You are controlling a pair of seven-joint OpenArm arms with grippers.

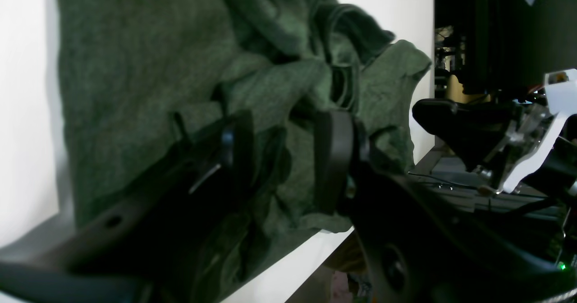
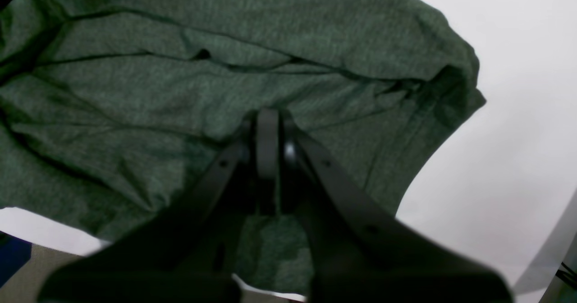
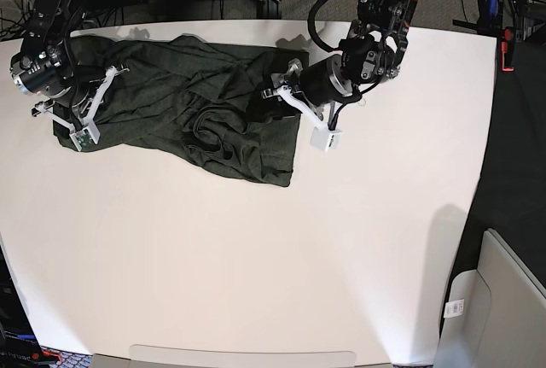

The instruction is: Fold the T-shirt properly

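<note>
The near half of the white table [image 3: 256,283] is bare; everything sits along its far edge. The T-shirt [image 3: 179,108] lies there, dark olive green, rumpled and stretched sideways from near the far left corner toward the middle of the far edge. Its nearest part is a squarish flap pointing toward the table's center, with loose folds and a curled dark hem beside it.

In the base view the right end effector [image 3: 81,112] is well above the shirt's left end, close to the table's left edge. Its wrist view shows the two black fingers [image 2: 267,140] pressed together, with creased cloth lying all around and beneath the tips; whether any fabric is caught between them cannot be told.

The left end effector [image 3: 281,95] hovers above the shirt's right end, near the middle of the far edge. In its wrist view the fingers [image 1: 333,158] stand apart with nothing between them; the shirt lies on the table beyond the tips.
</note>
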